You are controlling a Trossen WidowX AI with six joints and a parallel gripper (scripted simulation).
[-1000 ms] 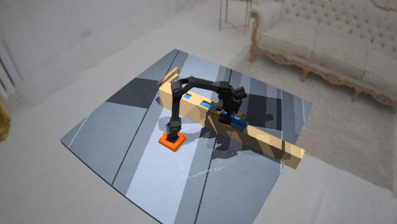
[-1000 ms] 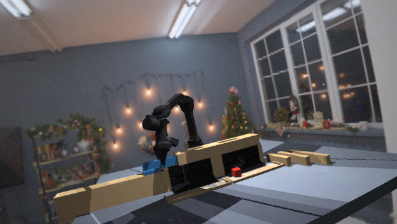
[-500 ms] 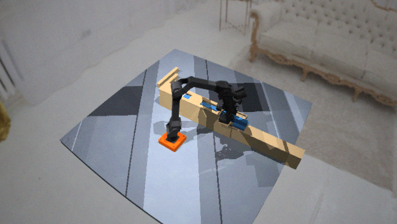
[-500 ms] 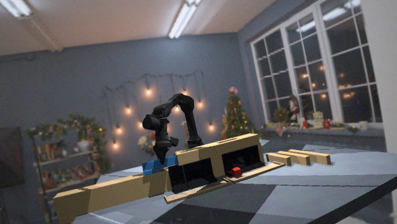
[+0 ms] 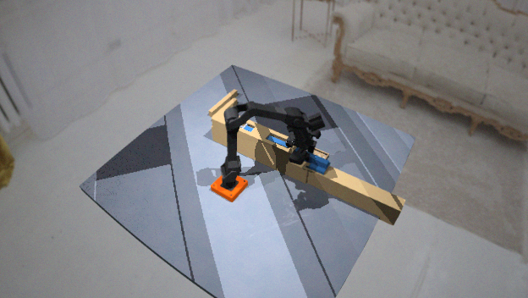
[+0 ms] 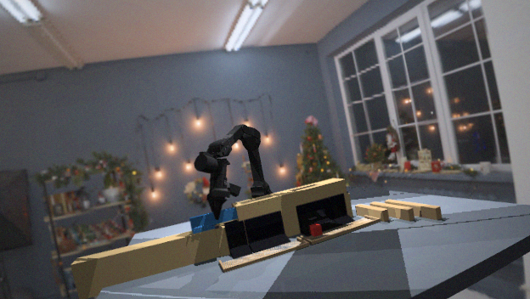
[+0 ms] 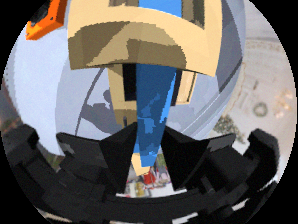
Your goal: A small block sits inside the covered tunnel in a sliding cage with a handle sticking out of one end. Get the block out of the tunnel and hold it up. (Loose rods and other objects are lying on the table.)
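Blue flat handle (image 5: 319,164) (image 6: 201,223) (image 7: 151,100), points lengthwise from tan tunnel (image 5: 246,140) (image 6: 290,218) (image 7: 145,32) toward counter's (image 5: 245,241) (image 6: 340,267) (image 7: 45,100) lower-right edge in top view; clamped by down-turned black gripper (image 5: 305,157) (image 6: 217,217) (image 7: 147,125).

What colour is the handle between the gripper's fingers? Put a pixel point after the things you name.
Blue (image 5: 320,164) (image 6: 204,222) (image 7: 150,102); it shows best in the wrist view.
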